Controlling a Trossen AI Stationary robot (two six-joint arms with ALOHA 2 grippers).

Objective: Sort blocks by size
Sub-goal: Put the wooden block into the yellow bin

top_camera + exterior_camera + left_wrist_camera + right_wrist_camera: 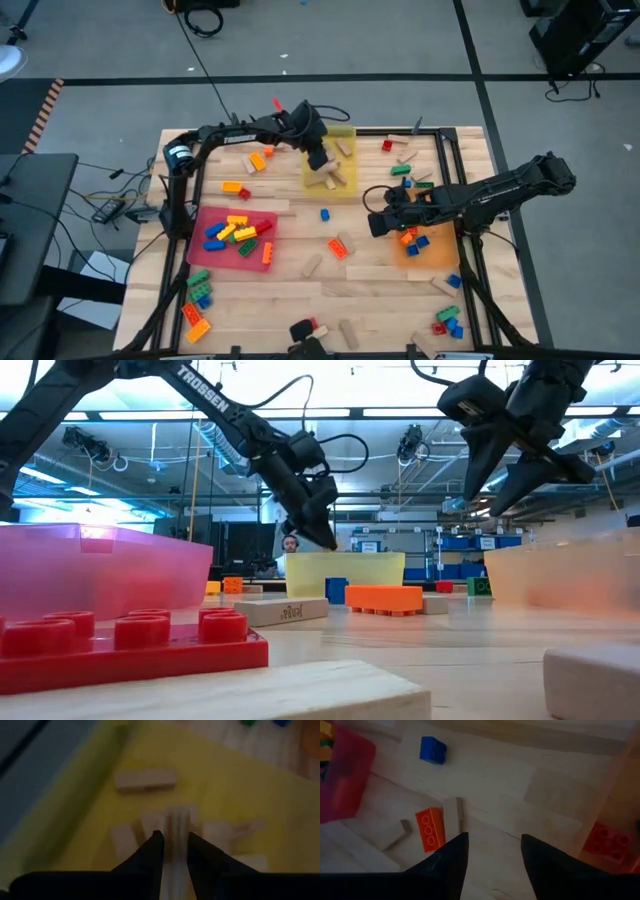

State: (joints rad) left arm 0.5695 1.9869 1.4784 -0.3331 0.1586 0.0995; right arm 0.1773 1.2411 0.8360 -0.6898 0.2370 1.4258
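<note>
L claw [175, 847] over the yellow tray [345, 186] at the table's [300, 290] far edge, pinched narrow on a tan wooden block [175, 827]; block's long axis runs straight out between the fingers, pointing down at other tan blocks in the tray. R claw [492, 847] partly spread, holding nothing, hovers above the table by the orange tray [440, 255]; an orange brick [429, 829] lies on the table below it, just left of its tips, long axis roughly along the fingers.
</note>
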